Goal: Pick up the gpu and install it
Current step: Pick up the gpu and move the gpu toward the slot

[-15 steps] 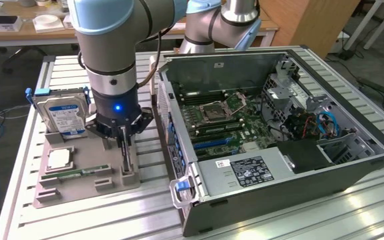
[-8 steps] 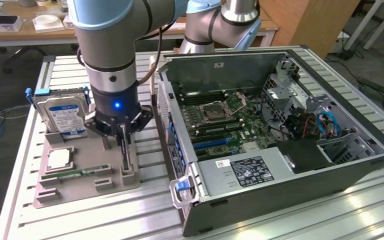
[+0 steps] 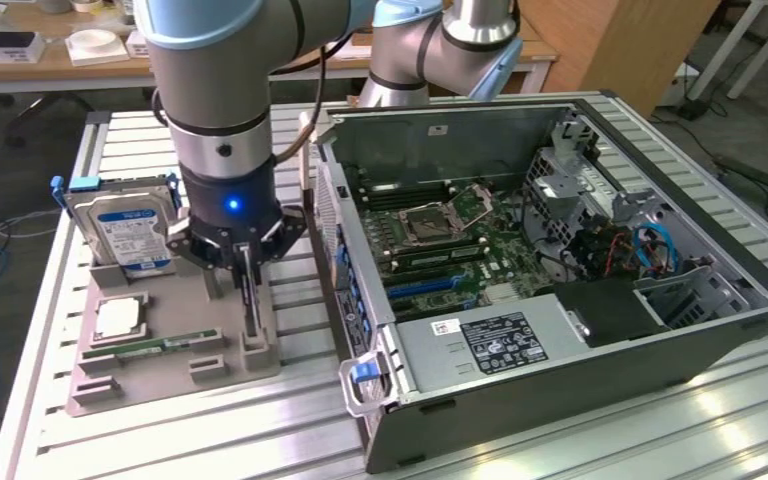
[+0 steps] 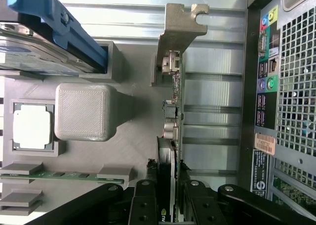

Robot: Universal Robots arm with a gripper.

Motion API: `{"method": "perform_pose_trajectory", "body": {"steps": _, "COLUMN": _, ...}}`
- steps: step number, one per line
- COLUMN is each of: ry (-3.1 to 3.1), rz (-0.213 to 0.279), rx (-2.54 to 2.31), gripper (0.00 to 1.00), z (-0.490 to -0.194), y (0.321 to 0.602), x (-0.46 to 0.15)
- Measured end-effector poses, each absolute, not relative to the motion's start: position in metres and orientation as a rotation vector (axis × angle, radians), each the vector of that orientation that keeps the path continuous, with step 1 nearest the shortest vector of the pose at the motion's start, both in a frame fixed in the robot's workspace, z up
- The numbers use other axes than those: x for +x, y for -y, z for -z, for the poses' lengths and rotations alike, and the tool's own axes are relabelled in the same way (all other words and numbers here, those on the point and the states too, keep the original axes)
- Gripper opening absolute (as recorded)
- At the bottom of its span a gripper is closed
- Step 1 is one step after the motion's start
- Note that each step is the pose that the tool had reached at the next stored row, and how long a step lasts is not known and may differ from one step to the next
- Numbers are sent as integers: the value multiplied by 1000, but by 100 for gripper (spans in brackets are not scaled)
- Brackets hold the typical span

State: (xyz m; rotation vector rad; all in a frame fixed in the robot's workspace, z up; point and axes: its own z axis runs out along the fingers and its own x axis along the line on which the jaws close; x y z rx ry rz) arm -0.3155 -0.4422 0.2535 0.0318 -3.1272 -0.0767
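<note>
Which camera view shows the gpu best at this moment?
The wrist view: the gpu stands edge-on, its metal bracket clear, the hand closed on it. The exterior view shows it as a thin dark card under the hand.

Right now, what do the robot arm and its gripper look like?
The arm is made of silver-grey tubes with pale blue joint caps. A black cable runs beside it. Its black wrist part carries a lit blue light. The gripper is black, with jointed fingers fastened by round bolts.
</note>
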Motion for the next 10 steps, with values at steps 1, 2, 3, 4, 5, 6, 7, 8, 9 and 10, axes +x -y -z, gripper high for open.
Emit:
{"method": "perform_pose_trajectory", "body": {"steps": 1, "ry": 3127, "rz": 77, "rx": 32, "gripper": 26, "z": -254, "y": 442, "x": -316}}
{"method": "perform_pose_trajectory", "body": {"steps": 2, "ry": 3127, "rz": 77, "rx": 32, "gripper": 26, "z": -255, "y": 442, "x": -316}}
{"method": "perform_pose_trajectory", "body": {"steps": 3, "ry": 3127, "rz": 77, "rx": 32, "gripper": 26, "z": -255, "y": 442, "x": -316}}
{"method": "perform_pose_trajectory", "body": {"steps": 4, "ry": 3127, "rz": 78, "rx": 32, "gripper": 26, "z": -256, "y": 442, "x": -316}}
{"method": "perform_pose_trajectory", "body": {"steps": 5, "ry": 3127, "rz": 78, "rx": 32, "gripper": 26, "z": -257, "y": 442, "x": -316}}
{"method": "perform_pose_trajectory", "body": {"steps": 6, "ry": 3127, "rz": 78, "rx": 32, "gripper": 26, "z": -258, "y": 442, "x": -316}}
{"method": "perform_pose_trajectory", "body": {"steps": 7, "ry": 3127, "rz": 78, "rx": 32, "gripper": 26, "z": -258, "y": 442, "x": -316}}
{"method": "perform_pose_trajectory", "body": {"steps": 8, "ry": 3127, "rz": 78, "rx": 32, "gripper": 26, "z": -259, "y": 442, "x": -316}}
{"method": "perform_pose_trajectory", "body": {"steps": 9, "ry": 3127, "rz": 79, "rx": 32, "gripper": 26, "z": -259, "y": 442, "x": -316}}
{"method": "perform_pose_trajectory", "body": {"steps": 10, "ry": 3127, "rz": 79, "rx": 32, "gripper": 26, "z": -260, "y": 442, "x": -316}}
